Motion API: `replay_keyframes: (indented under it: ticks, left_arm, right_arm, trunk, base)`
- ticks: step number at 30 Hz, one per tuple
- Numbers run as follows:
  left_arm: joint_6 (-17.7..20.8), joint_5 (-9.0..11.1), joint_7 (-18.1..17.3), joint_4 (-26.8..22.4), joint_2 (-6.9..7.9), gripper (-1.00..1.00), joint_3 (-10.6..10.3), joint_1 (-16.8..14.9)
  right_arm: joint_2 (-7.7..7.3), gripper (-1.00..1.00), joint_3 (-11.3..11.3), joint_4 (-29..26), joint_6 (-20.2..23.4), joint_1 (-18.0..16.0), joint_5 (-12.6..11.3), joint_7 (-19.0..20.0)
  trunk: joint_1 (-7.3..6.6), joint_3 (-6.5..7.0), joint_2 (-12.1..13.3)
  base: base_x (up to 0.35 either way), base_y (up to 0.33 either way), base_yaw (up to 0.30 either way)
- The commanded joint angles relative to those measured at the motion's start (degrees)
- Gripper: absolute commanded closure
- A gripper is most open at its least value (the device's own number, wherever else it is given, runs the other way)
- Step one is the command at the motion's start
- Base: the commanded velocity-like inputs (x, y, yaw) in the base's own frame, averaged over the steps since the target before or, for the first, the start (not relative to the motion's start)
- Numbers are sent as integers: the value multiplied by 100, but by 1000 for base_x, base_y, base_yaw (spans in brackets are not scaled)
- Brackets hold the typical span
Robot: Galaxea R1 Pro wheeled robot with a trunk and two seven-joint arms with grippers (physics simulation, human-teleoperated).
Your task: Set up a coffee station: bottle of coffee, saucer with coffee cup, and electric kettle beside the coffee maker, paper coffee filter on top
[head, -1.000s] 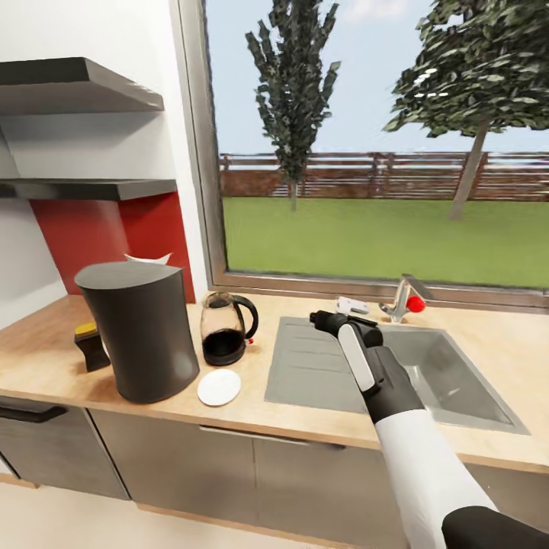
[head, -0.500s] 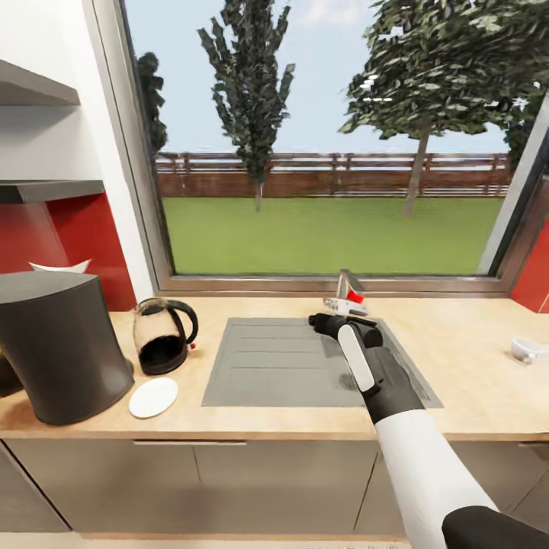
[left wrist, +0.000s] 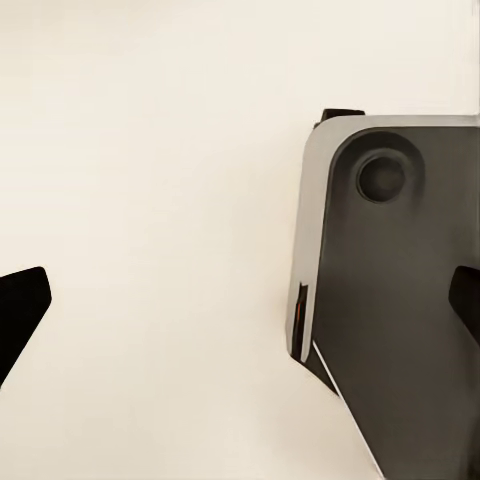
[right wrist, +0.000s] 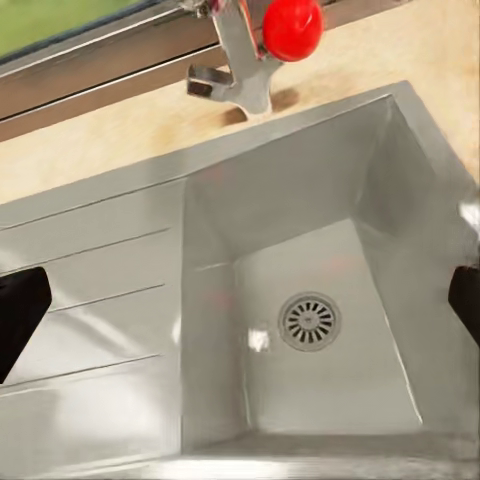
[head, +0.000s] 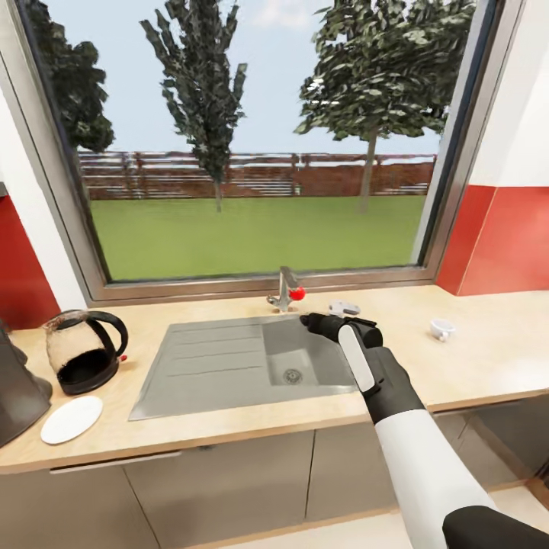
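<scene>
Coffee cup (head: 441, 329), tiny glossy white, sits alone on beige wood-grain countertop (head: 488, 358); right gripper (head: 324, 323) spread wide over steel sink (head: 229, 366), left gripper's fingers also wide apart.

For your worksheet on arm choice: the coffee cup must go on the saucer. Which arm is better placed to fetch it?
Probably the right: its gripper hangs over the sink, with the coffee cup on the countertop to its right.

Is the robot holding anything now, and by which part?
Nothing is held: the right gripper hangs open above the grey steel sink, and the left gripper's fingertips stand apart, empty.
</scene>
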Motion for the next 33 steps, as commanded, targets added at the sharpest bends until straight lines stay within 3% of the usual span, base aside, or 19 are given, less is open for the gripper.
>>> replay_keyframes:
  ticks: [1, 21, 33]
  left_arm:
    - [-22, -1, -27, 6, 2, -100, 41, -4]
    - [-19, 21, -27, -3, 10, -100, 50, -4]
    - [-18, 21, -27, 6, 2, -100, 59, -4]
  right_arm:
    - [0, -100, 7, -1, 12, -7, -59, -53]
    - [0, -100, 10, -3, 11, -7, -59, -50]
    - [0, -100, 13, -8, 11, -7, -59, -51]
  trunk:
    - [4, -14, -13]
    - [4, -14, -13]
    - [4, -14, -13]
  base:
    - [0, -272, -300]
    - [0, -273, -299]
    - [80, -273, -20]
